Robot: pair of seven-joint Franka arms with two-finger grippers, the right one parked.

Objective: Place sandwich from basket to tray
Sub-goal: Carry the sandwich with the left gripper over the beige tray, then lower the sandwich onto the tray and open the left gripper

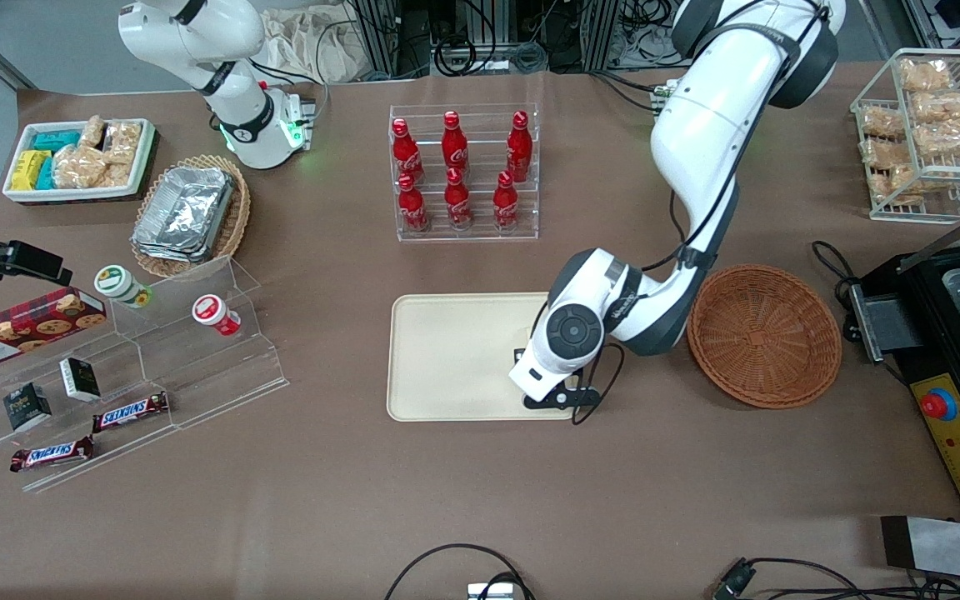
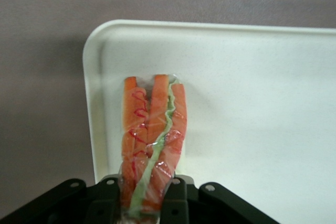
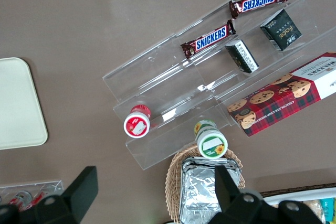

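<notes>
Packaged snacks fill a white bin (image 1: 78, 158) toward the parked arm's end of the table, with a tan wicker basket of foil containers (image 1: 190, 213) beside it. Nearer the front camera, a clear stepped display (image 1: 126, 367) carries a cookie box (image 1: 23, 327), two small cups and two Snickers bars. At the table's middle stands a rack of six red cola bottles (image 1: 463, 171). Nearer the camera than the rack lies the tray (image 1: 447, 354), cream-beige, flat on the brown tabletop. The gripper (image 2: 147, 203) hangs over the tray's end toward the working arm, close to a rounded corner. Its fingers (image 2: 176, 195) are pinched on the sandwich (image 2: 152, 140), whose orange and green filling edge faces the wrist camera. Whether the sandwich touches the tray surface cannot be told. The basket (image 1: 765, 335), reddish-brown, sits beside the tray toward the working arm's end, holding nothing. A wire rack of snacks (image 1: 926, 125) stands farther from the camera than the basket.
</notes>
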